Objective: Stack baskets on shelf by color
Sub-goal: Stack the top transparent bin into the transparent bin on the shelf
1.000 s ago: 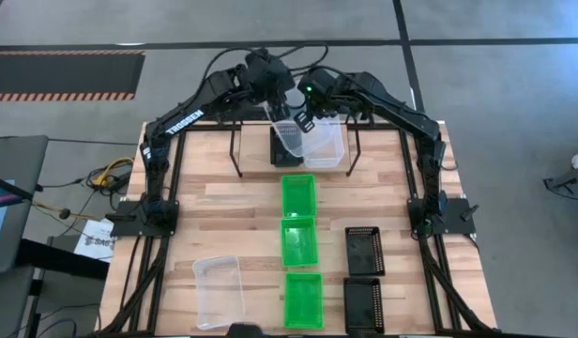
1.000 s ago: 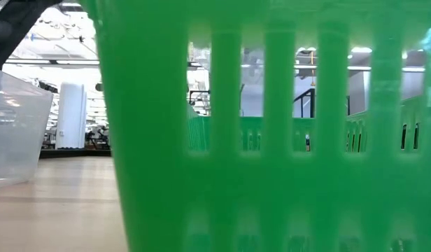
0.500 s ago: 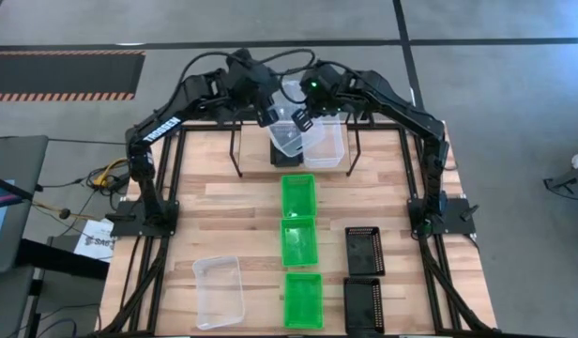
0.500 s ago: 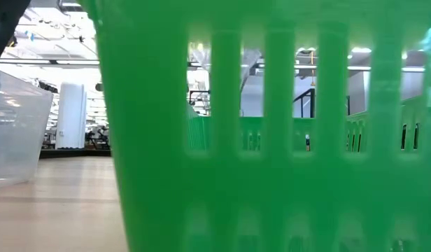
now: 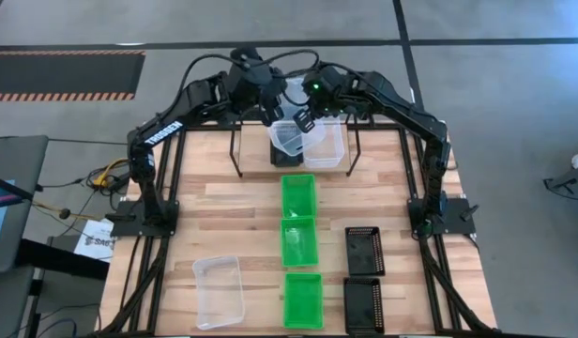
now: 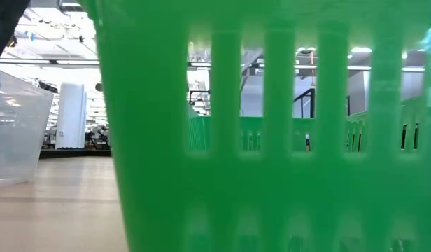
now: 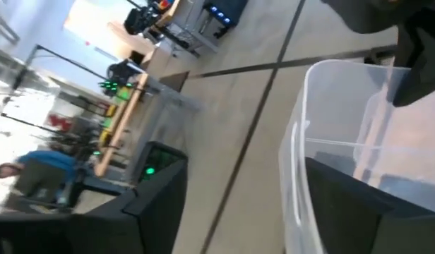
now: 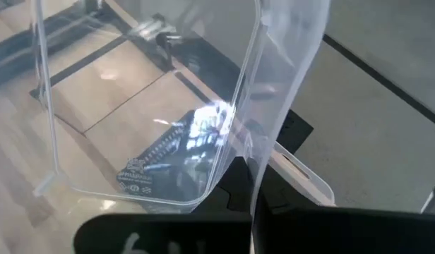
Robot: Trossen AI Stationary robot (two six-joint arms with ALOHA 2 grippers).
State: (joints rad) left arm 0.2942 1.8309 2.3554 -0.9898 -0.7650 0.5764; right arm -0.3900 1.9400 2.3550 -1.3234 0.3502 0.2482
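Right tool clamped on rim of tilted clear basket over shelf; left tool just beside basket, state unclear.

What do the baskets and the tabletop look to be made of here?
Green baskets: likely glossy moulded plastic, slotted walls. Clear baskets: see-through plastic, the wood shows through. Black baskets: perforated, plastic or metal unclear. Tabletop: pale wood planks, visible grain and seams.
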